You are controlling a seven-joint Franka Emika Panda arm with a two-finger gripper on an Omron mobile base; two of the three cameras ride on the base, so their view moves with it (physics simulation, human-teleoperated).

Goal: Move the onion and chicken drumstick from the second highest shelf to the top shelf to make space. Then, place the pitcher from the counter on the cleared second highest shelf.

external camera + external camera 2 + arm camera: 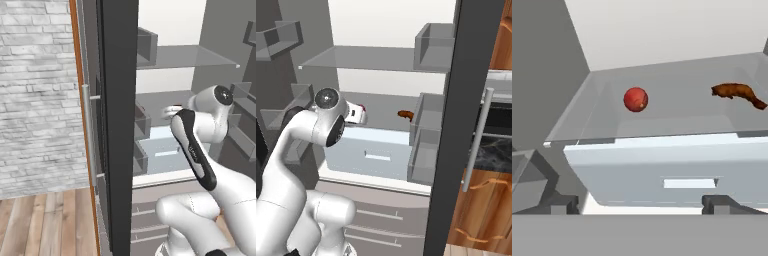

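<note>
The onion, a glossy red ball, rests on the second highest shelf left of centre. The chicken drumstick, reddish-brown, lies on the same grey slab well to the onion's right. My gripper is open and holds nothing, hovering at the shelf's front, short of the onion. The translucent top shelf spans the fridge above. A strip of the black marble counter shows at the right. The pitcher is out of view.
A pale blue drawer sits under the shelf. Grey door bins line the open right door; the dark left door stands edge-on. The arm's wrist and forearm cover part of the fridge's left side.
</note>
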